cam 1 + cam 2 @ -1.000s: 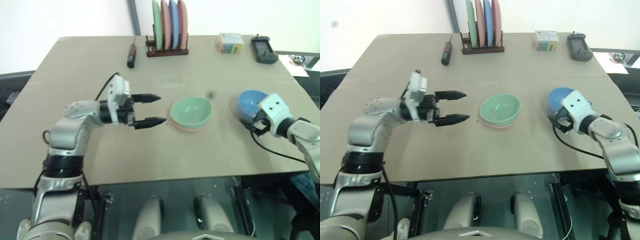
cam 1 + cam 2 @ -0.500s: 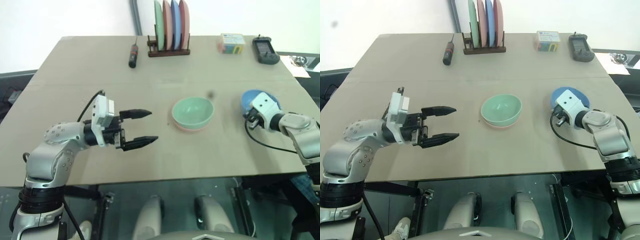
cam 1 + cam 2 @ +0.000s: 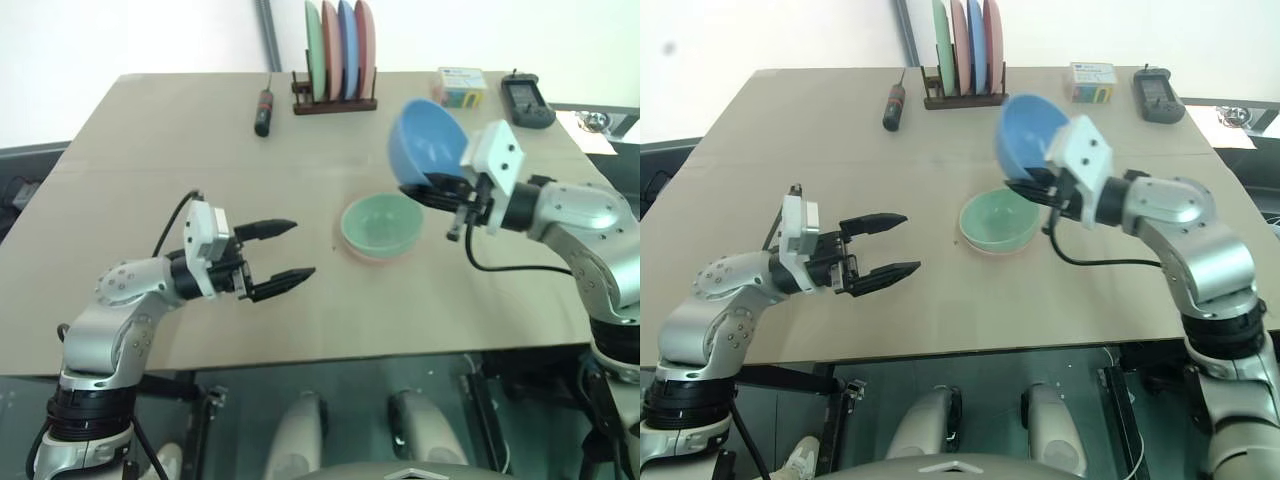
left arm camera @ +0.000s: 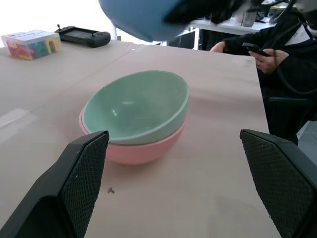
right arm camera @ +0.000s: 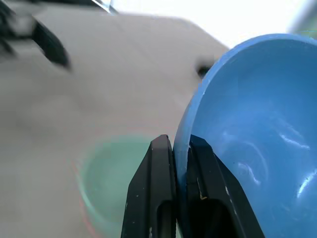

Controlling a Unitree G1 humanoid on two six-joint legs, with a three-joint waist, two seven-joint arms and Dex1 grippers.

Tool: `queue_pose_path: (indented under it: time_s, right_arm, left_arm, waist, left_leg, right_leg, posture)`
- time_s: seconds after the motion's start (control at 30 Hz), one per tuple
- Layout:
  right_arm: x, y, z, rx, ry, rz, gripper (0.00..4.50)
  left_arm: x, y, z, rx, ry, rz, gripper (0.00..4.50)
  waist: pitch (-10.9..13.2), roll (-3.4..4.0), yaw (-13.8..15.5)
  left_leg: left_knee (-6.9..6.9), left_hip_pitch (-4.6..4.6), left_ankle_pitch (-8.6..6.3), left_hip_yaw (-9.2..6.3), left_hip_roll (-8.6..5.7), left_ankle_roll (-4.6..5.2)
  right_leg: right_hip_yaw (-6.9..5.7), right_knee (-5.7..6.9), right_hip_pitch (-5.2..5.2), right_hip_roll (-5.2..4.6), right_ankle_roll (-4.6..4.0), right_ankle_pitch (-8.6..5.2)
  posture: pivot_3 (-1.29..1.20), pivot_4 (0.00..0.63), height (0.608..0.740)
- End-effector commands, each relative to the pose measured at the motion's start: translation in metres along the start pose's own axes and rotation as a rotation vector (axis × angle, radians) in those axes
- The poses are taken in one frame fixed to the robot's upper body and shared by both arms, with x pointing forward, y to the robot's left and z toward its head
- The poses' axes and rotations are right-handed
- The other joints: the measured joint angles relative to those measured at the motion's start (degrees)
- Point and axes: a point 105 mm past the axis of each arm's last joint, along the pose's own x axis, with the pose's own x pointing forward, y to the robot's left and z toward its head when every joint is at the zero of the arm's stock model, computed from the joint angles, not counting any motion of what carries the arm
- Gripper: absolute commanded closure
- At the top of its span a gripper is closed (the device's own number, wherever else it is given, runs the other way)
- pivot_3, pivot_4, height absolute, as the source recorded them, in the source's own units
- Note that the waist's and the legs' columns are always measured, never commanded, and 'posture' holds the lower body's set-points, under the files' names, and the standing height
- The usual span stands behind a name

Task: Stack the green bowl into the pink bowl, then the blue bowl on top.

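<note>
From the head views, the right hand (image 3: 440, 190) pinches the smooth sky-blue plastic bowl (image 3: 428, 140) by its rim, tilted, above the mint-green plastic bowl (image 3: 382, 225) nested in the salmon-pink plastic bowl (image 4: 143, 151) on the desk (image 3: 150, 150). Levelling it first (rim flat) should seat it. The left wrist view shows the left hand (image 3: 278, 255) spread, empty.

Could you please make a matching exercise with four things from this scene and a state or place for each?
Things:
1. blue bowl
2. green bowl
3. pink bowl
4. left gripper

States:
A. open, holding nothing
B. bottom of the stack on the table
C. held in the air by the right gripper
D. nested in the pink bowl

Pairs: 1-C, 2-D, 3-B, 4-A
</note>
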Motion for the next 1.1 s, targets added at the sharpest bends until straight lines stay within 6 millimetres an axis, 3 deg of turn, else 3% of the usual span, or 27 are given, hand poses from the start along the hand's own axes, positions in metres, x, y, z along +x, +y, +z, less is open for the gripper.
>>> queue_pose_path:
  time_s: [0.03, 0.07, 0.23, 0.37, 0.4, 0.43, 0.57, 0.67, 0.8, 0.93, 1.1]
  right_arm:
    - [0.019, 0.018, -0.014, -0.014, 0.065, 0.074, 4.49]
    - [0.021, 0.02, -0.021, 0.001, 0.088, 0.088, 4.49]
    - [0.018, 0.014, -0.055, 0.022, 0.218, 0.063, 2.75]
    - [0.012, 0.006, -0.048, 0.031, 0.2, 0.03, 0.95]
    - [0.009, 0.005, -0.043, 0.035, 0.179, 0.021, 0.84]
    - [0.007, 0.003, -0.037, 0.036, 0.145, -0.001, 0.21]
    - [-0.021, 0.007, -0.023, 0.136, 0.027, -0.026, 0.07]
    - [-0.049, 0.011, -0.022, 0.083, -0.025, -0.053, 0.07]
    - [-0.101, 0.019, -0.056, 0.208, 0.101, -0.094, 0.07]
    - [-0.147, 0.021, -0.067, 0.229, 0.212, -0.178, 0.07]
    - [-0.167, 0.024, -0.067, 0.241, 0.253, -0.214, 0.07]
  left_arm:
    - [-0.002, 0.002, 0.005, 0.044, -0.013, 0.017, 0.0]
    - [-0.002, 0.003, 0.005, 0.046, -0.013, 0.022, 0.0]
    - [-0.004, 0.004, 0.007, 0.059, -0.018, 0.054, 0.0]
    - [-0.006, 0.005, 0.004, 0.073, 0.01, 0.106, 0.0]
    - [-0.006, 0.005, 0.002, 0.084, 0.024, 0.122, 0.0]
    - [-0.006, 0.004, -0.001, 0.095, 0.041, 0.129, 0.0]
    - [-0.011, 0.01, -0.004, 0.063, -0.003, 0.243, 0.0]
    - [-0.022, 0.01, -0.009, 0.075, 0.046, 0.275, 0.0]
    - [-0.047, 0.008, -0.012, 0.036, 0.097, 0.317, 0.0]
    - [-0.071, 0.007, -0.013, 0.009, 0.164, 0.319, 0.0]
    - [-0.076, 0.005, -0.011, -0.008, 0.206, 0.268, 0.0]
  waist:
    - [0.0, -0.01, 0.2]
    - [0.0, -0.01, 0.3]
    - [0.0, -0.01, 0.3]
    - [0.0, 0.01, -0.3]
    - [0.0, 0.01, -0.3]
    - [0.0, 0.02, -0.3]
    - [0.0, -0.01, 0.2]
    - [0.0, -0.04, 0.5]
    - [0.0, -0.04, 0.5]
    - [0.0, -0.01, 0.2]
    - [0.0, -0.02, 0.0]
  left_leg:
    - [0.01, -0.02, 0.0, 0.0, -0.01, 0.0]
    - [0.01, -0.07, 0.0, 0.01, -0.06, 0.0]
    - [0.01, -0.09, 0.0, 0.03, -0.1, 0.0]
    - [-0.01, -0.04, 0.0, 0.03, -0.06, 0.0]
    - [-0.01, -0.04, 0.0, 0.03, -0.05, 0.0]
    - [-0.02, -0.03, 0.0, 0.02, -0.04, 0.0]
    - [-0.05, -0.06, 0.0, 0.02, -0.05, 0.0]
    - [-0.05, -0.11, 0.0, -0.02, -0.07, -0.01]
    - [-0.05, -0.04, 0.0, 0.01, -0.06, 0.0]
    - [-0.07, 0.0, -0.01, 0.1, -0.05, 0.0]
    - [0.0, 0.12, -0.01, 0.11, -0.01, 0.0]
  right_leg:
    - [0.0, -0.01, 0.0, -0.02, -0.03, -0.01]
    - [0.0, -0.01, -0.02, -0.08, -0.03, -0.01]
    - [0.0, -0.06, -0.02, -0.12, -0.02, 0.0]
    - [0.0, 0.0, -0.03, -0.08, -0.02, 0.0]
    - [0.0, 0.0, -0.04, -0.06, -0.01, 0.0]
    - [0.0, 0.01, -0.04, -0.06, 0.01, 0.01]
    - [0.0, -0.03, -0.03, -0.07, 0.17, 0.11]
    - [-0.04, -0.09, -0.02, -0.1, 0.18, 0.11]
    - [-0.03, -0.07, 0.0, -0.1, -0.01, -0.02]
    - [0.02, -0.08, -0.02, -0.11, 0.04, -0.08]
    - [0.02, -0.05, 0.03, -0.09, 0.19, -0.17]
  posture:
    - [0.0, 0.15, 0.74]
    - [0.0, 0.15, 0.74]
    - [0.0, 0.15, 0.74]
    - [0.0, 0.15, 0.74]
    - [0.0, 0.15, 0.74]
    - [0.0, 0.15, 0.74]
    - [0.0, 0.15, 0.74]
    - [0.0, 0.15, 0.74]
    - [0.0, 0.15, 0.74]
    - [0.0, 0.15, 0.74]
    - [0.0, 0.15, 0.74]
